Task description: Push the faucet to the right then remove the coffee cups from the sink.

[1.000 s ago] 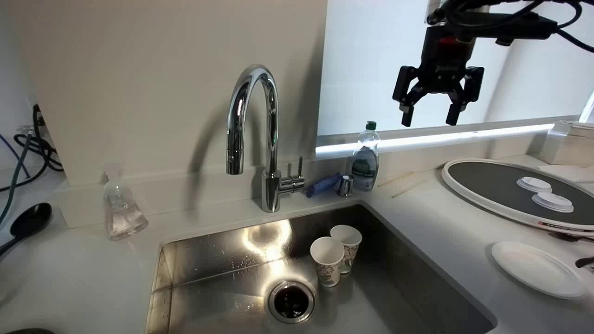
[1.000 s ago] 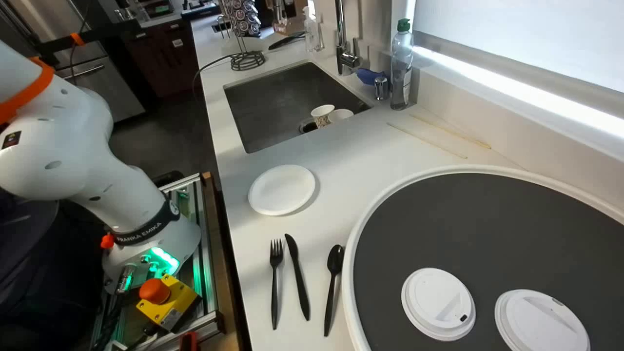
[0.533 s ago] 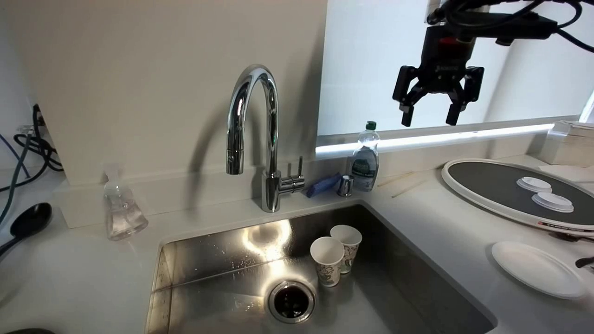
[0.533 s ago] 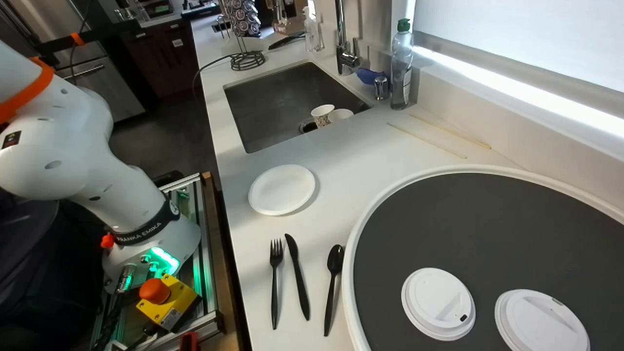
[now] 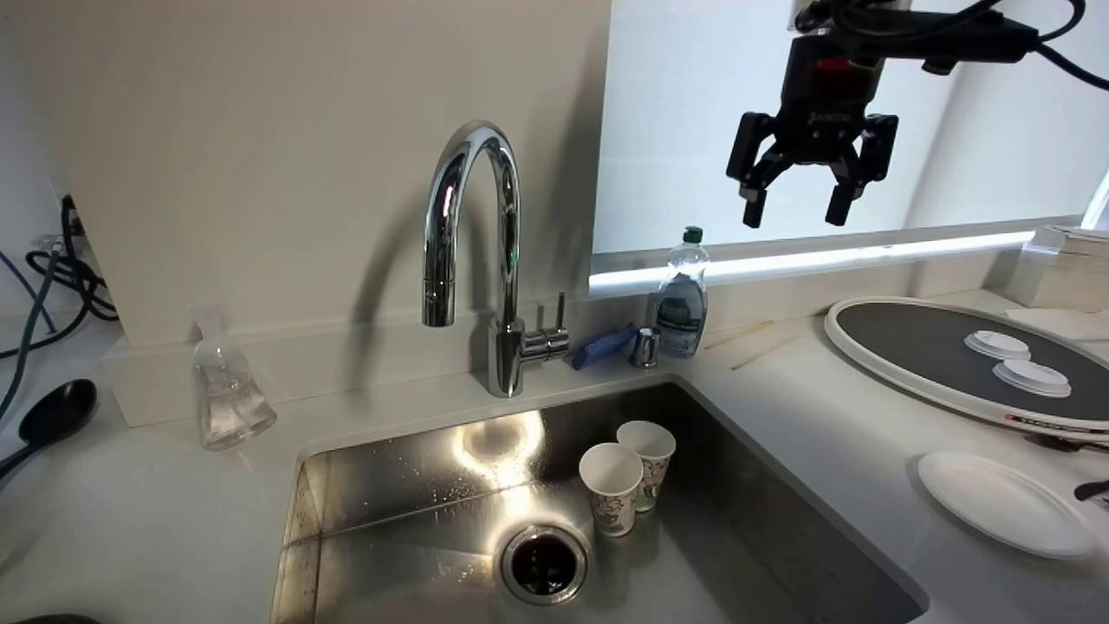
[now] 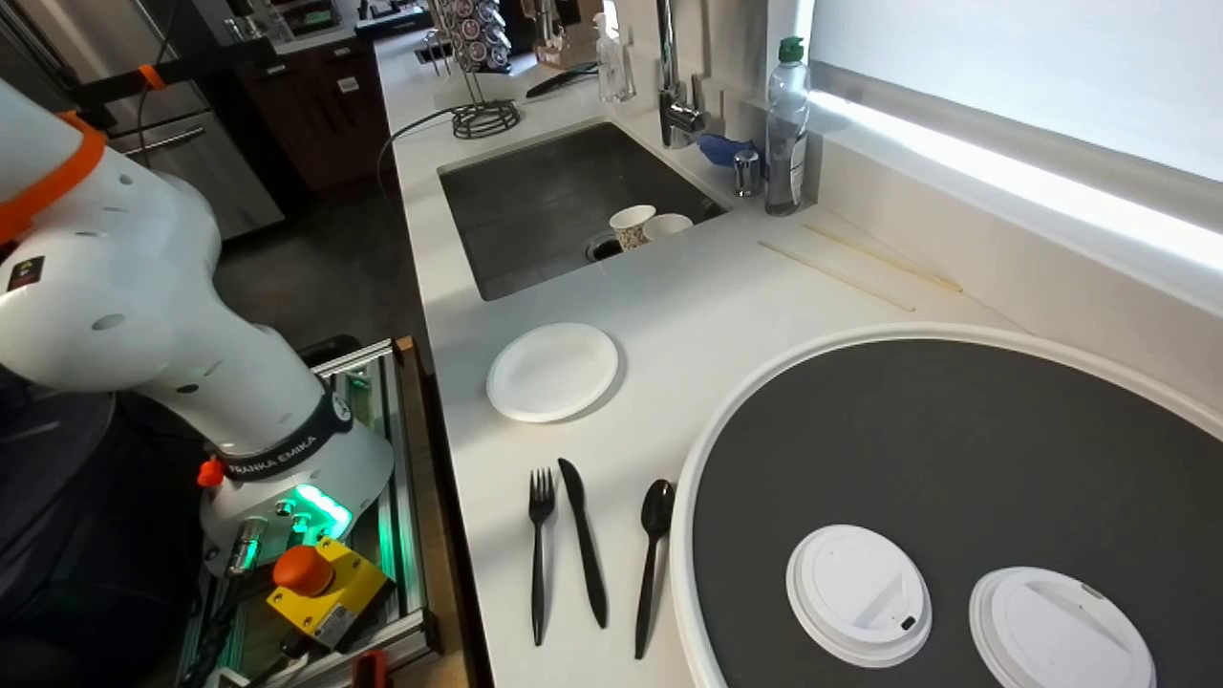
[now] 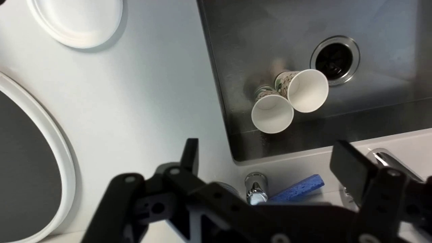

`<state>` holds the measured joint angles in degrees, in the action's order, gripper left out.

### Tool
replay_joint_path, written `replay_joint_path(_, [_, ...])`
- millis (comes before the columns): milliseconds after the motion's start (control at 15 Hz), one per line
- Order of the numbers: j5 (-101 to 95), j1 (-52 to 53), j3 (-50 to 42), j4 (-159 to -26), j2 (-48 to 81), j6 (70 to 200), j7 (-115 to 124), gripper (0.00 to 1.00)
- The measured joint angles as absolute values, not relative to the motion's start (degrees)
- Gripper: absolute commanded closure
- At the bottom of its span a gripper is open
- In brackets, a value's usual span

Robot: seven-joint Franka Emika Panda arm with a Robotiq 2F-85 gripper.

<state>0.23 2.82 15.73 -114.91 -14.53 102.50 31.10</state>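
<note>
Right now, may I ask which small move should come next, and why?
Probably ease the open gripper toward the faucet: in an exterior view the spout hangs left of its base, so the rightward push looks undone, and the gripper is away to the right.

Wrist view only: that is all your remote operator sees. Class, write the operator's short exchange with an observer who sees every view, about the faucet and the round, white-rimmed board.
Operator: The gripper hides part of the faucet. How is it shaped?
Observer: It arches up, then bends down to its spout, in an exterior view.
Operator: I see only part of the round board. Does anything lie on it?
Observer: Yes, two white lids, in both exterior views.
</note>
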Motion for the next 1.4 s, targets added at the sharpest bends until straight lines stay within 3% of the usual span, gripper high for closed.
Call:
replay_joint_path(867, [6.6,15.9,22.0,-101.6,-4.4,107.5,30.1,0.0])
replay_joint_path(1400, [6.6,17.5,22.3,-98.3,-0.4,108.3,29.1,0.0])
